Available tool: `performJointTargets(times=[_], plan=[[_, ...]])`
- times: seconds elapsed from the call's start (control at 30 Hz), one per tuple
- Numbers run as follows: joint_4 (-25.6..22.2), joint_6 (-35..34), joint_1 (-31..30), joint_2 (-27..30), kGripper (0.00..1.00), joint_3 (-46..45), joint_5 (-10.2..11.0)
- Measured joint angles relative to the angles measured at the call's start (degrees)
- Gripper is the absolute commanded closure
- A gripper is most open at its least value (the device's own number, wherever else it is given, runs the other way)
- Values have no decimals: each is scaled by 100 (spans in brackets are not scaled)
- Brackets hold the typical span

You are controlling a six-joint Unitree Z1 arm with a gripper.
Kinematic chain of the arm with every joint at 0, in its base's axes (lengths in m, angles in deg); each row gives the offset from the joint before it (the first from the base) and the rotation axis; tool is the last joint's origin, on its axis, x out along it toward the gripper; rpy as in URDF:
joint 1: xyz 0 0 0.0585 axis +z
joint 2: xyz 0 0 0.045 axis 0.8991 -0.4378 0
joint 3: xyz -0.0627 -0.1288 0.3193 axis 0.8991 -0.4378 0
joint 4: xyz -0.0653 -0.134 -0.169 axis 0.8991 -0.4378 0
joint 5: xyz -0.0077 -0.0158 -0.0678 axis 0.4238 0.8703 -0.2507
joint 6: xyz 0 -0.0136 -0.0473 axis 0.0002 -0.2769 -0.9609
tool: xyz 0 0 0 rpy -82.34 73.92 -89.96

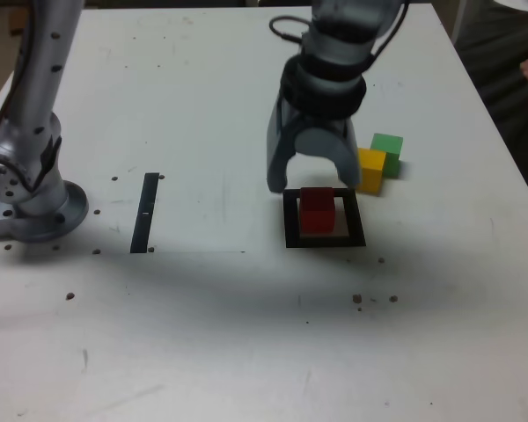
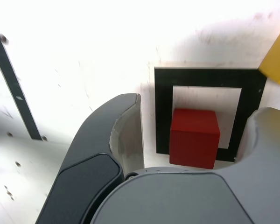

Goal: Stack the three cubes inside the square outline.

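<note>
Red cube (image 1: 317,211) inside square outline (image 1: 355,230), right of centre in exterior view; gripper (image 1: 313,187) above, fingers wide apart, holding nothing; cube looks light, stiff, maybe slick, not fragile, best pinched square on opposite side faces, around mid-height

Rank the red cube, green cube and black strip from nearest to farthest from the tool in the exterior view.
1. Red cube, inside the outline.
2. Green cube, on the view's right.
3. Black strip, on the view's left.
</note>
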Motion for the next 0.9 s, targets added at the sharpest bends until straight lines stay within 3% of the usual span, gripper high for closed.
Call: performJointTargets(times=[0.13, 0.33, 0.9], plan=[[-39, 435, 2, 145, 1, 40, 220], [-38, 1281, 36, 145, 1, 292, 345], [-42, 2334, 216, -592, 1, 1014, 313]])
